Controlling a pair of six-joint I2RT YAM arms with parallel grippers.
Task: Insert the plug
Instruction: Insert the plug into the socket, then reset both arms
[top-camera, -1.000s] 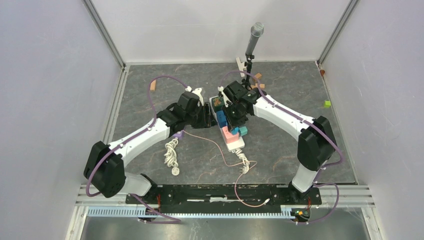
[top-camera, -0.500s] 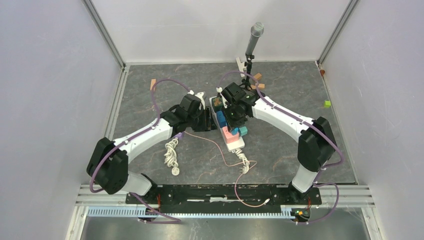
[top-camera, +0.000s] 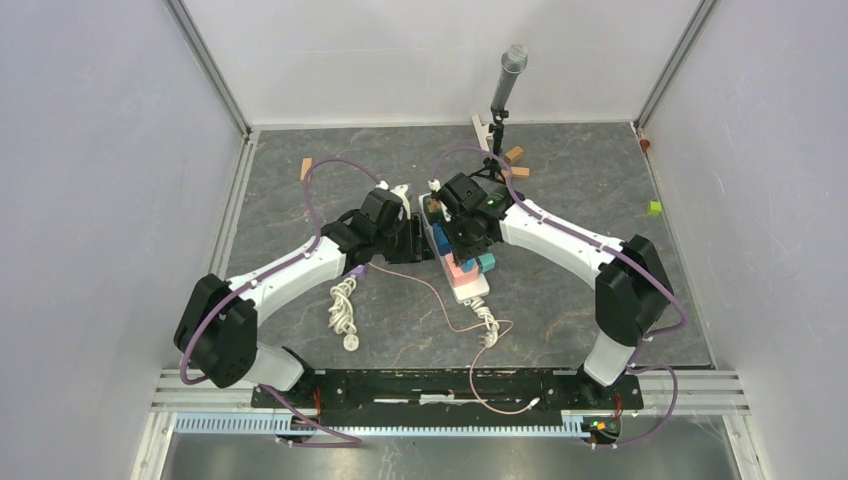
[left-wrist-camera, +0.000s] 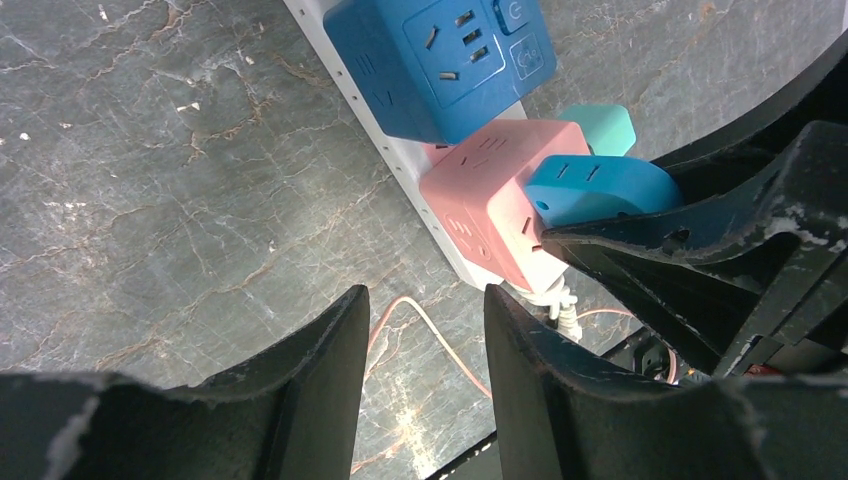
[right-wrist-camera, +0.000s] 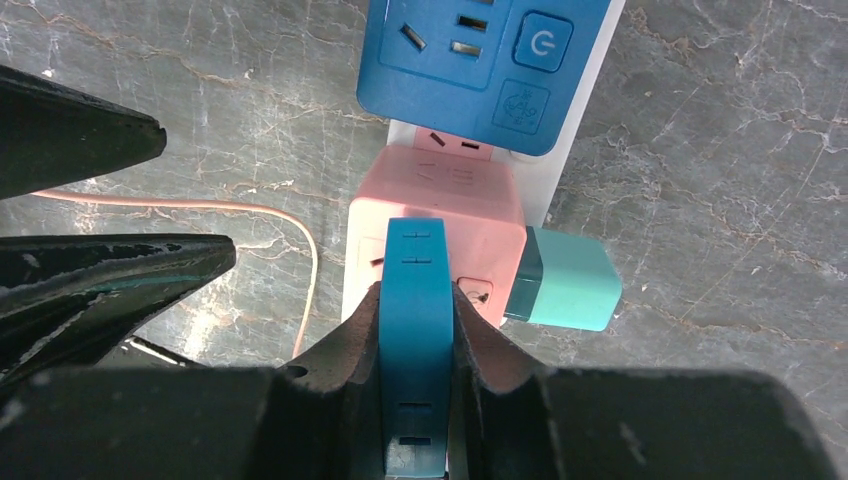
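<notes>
While the right jaws are clamped on a teal rectangular plastic plug (right-wrist-camera: 415, 330), the plug's long body runs straight out between them, pinched on both flat sides, and its front end juts past the jaw tips. That front end lies over the top face of a pink cube-shaped socket adapter (right-wrist-camera: 440, 205), which sits directly ahead of the right jaws. In the left wrist view the plug meets the pink cube; whether its pins have entered a socket cannot be told.

A small mint-green plug (right-wrist-camera: 565, 280) sticks out of the pink cube's side, just right of the jaw tips. Beyond the pink cube, farther ahead of the right jaws, is a blue cube-shaped socket adapter (right-wrist-camera: 480, 60) with a power button on its face. Both cubes sit on a long white power strip (left-wrist-camera: 395, 160) that lies on the grey marbled bench (right-wrist-camera: 700, 150).

The left jaws stand a narrow way apart and hold nothing; only bench and a thin pink cable (right-wrist-camera: 200, 207) show in the gap between them. They sit just beside the strip, to the left of the right jaws, with the pink cube and the plug ahead and to their right.
</notes>
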